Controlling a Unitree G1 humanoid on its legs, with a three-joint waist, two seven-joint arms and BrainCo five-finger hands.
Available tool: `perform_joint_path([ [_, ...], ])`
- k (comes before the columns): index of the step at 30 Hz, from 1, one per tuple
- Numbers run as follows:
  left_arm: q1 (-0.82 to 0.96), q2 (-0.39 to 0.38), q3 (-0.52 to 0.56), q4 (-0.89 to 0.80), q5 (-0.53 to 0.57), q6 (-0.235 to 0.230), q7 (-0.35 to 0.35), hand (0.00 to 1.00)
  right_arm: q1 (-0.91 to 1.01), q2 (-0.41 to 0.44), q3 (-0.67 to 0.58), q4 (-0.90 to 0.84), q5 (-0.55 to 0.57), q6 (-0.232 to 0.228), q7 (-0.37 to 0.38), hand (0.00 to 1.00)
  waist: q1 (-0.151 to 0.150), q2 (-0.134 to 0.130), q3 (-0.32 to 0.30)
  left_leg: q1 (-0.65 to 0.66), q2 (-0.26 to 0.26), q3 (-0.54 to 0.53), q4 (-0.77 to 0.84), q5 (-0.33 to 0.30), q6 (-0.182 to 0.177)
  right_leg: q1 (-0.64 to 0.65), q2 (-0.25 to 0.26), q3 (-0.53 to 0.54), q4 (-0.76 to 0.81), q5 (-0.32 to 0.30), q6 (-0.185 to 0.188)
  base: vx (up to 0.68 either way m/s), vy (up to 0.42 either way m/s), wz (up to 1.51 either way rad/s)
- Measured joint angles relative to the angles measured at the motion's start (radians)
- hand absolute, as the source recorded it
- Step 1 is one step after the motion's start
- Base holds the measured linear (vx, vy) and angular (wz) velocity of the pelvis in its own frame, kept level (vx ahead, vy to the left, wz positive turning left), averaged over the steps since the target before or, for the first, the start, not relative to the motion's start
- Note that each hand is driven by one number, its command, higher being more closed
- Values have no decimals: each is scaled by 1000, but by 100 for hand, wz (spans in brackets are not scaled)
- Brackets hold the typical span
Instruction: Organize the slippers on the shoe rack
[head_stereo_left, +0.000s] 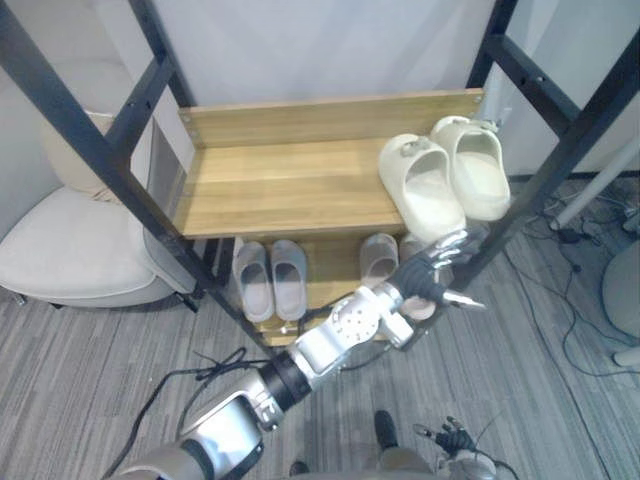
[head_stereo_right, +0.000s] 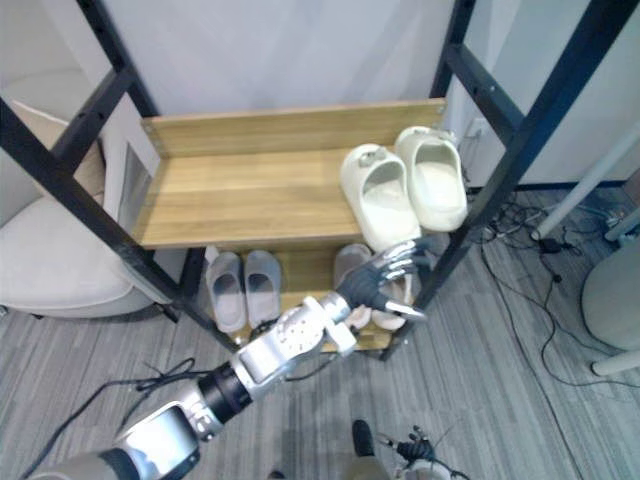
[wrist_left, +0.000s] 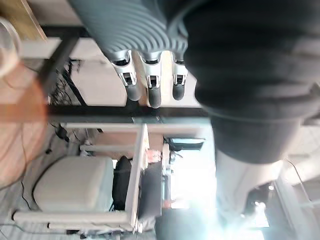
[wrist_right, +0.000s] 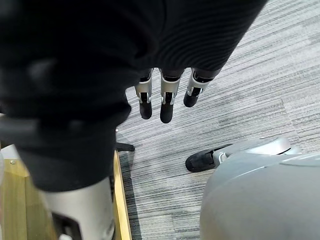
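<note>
shoe rack (head_stereo_left: 280, 190) w/ wood shelves, beige chair (head_stereo_left: 70, 250) on its left. cream slippers (head_stereo_left: 425, 190) side by side on upper shelf, right end. grey pair (head_stereo_left: 252, 285) lower shelf left; another pair (head_stereo_left: 378, 258) lower right, partly behind left hand (head_stereo_left: 435, 275), fingers loose, holding nothing. right hand (wrist_right: 167, 100) over carpet, fingers straight, empty.

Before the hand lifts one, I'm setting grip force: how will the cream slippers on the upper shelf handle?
The cream slippers look thick and moulded: probably light yet shape-holding. Smooth rounded sides might slip in the left hand. Resting flat, they should slide, not roll.
</note>
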Motion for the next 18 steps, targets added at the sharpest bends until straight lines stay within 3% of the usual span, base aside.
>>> perform_joint_path([
  [12,-34,1,62,83,40,-17,21,0,-1,12,-22,1,0,0,0,0,-27,-2,1,2,1,9,-22,1,0,-15,4,1,-1,0,0,5,-11,-3],
  [18,-71,1,73,113,60,-15,36,0,-1,27,-45,1,0,0,0,0,-32,-16,11,7,1,13,-27,1,0,-15,5,0,-1,0,0,5,-4,-1],
])
